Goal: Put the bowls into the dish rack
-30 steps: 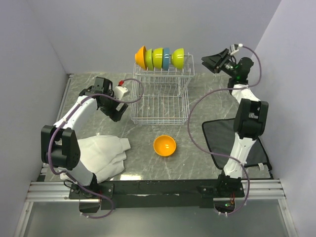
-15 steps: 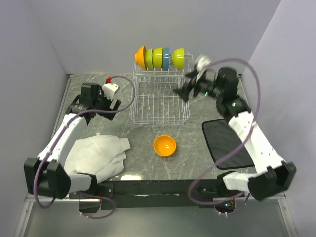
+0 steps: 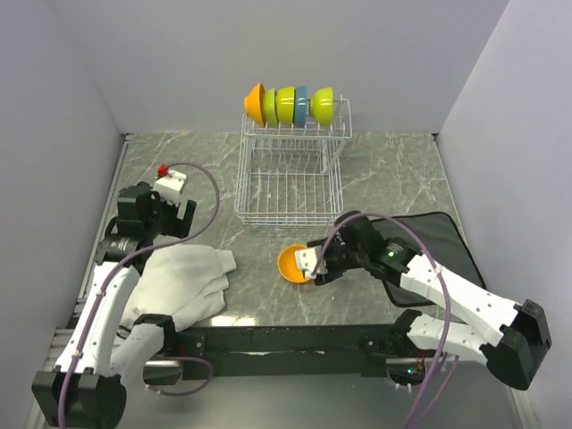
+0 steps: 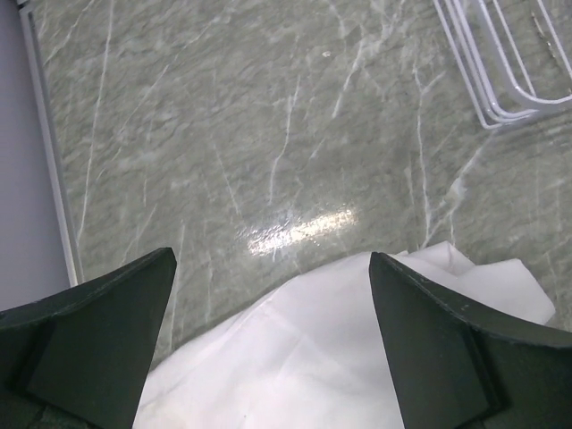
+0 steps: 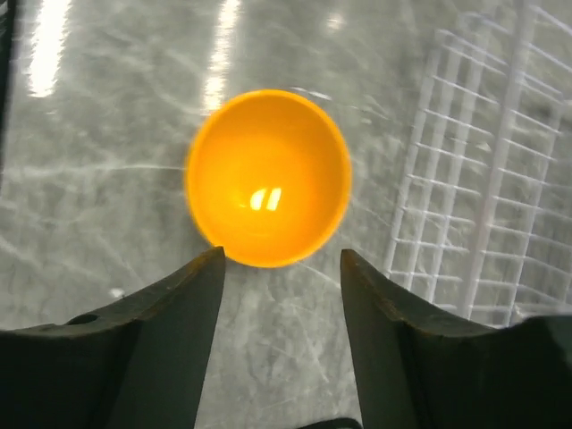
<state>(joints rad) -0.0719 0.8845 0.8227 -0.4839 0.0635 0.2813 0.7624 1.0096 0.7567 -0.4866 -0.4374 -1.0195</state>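
Observation:
An orange bowl (image 3: 291,264) sits upright on the marble table in front of the white wire dish rack (image 3: 288,192). In the right wrist view the bowl (image 5: 267,177) lies just ahead of my open right gripper (image 5: 281,255), whose fingers do not touch it. In the top view the right gripper (image 3: 315,264) is at the bowl's right rim. Several bowls, orange (image 3: 255,103), lime (image 3: 285,105), blue (image 3: 301,105) and lime (image 3: 322,105), stand on edge in the rack's raised tier. My left gripper (image 4: 273,268) is open and empty above a white cloth (image 4: 331,357).
The white cloth (image 3: 183,277) lies crumpled at the front left. A dark mat (image 3: 427,237) lies at the right, partly under my right arm. The rack's corner (image 4: 500,63) shows in the left wrist view, and its grid (image 5: 483,179) shows at the right of the right wrist view.
My right arm has swung down from beside the rack's raised tier to the orange bowl at the front. My left arm has drawn back left, away from the rack.

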